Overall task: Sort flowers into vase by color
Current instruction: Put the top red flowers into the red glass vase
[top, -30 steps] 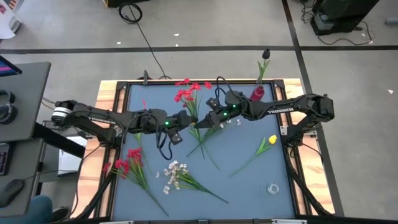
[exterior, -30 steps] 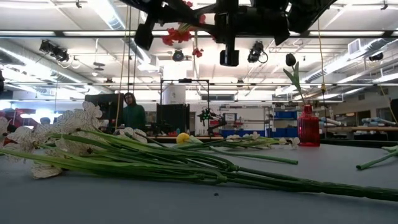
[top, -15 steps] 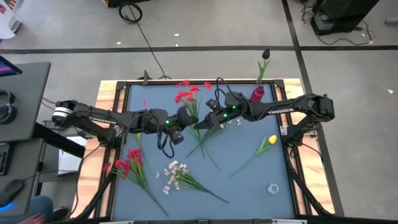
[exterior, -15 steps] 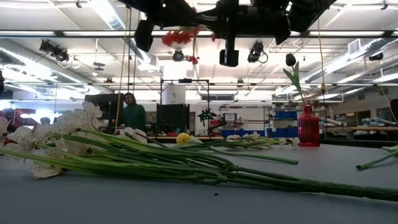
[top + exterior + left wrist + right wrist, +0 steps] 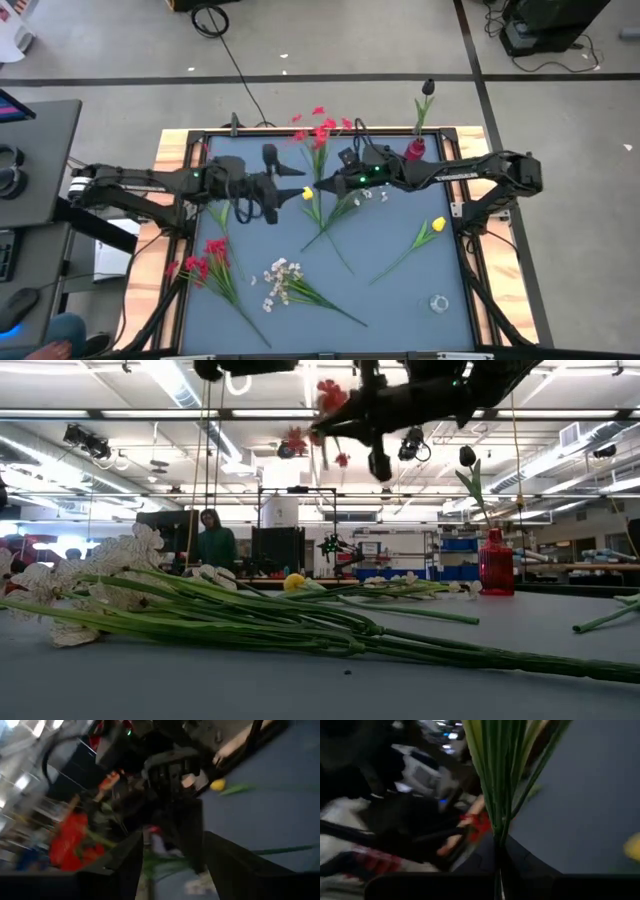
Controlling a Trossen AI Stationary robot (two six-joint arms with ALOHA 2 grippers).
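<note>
A red flower hangs in the air over the table's far middle, with my right gripper shut on its green stem. In the low view its blossoms show high above the table. My left gripper stands open just left of it, clear of the flower; its wrist view shows the fingers apart, with the red blossoms beyond them. A red vase at the far right holds a dark flower. Red, white and yellow flowers lie flat on the table. My right gripper pinches the red flower's bundle of green stems between its two fingers, well below the blossoms. The fingers come about level from the table's right and lie across the stems. The flower is lifted clear, its blossoms up and toward the far edge.
Another white flower lies on the mat under the two grippers, its stems running toward the near edge. A small clear object sits near the front right corner. In the low view a person stands in the room behind the table.
My left gripper has let go of the red flower, rolled, and drawn back toward the table's left edge and a little up. The flower stays in my right gripper and has swung round, so that its blossoms now point toward the far edge, farther right than before.
</note>
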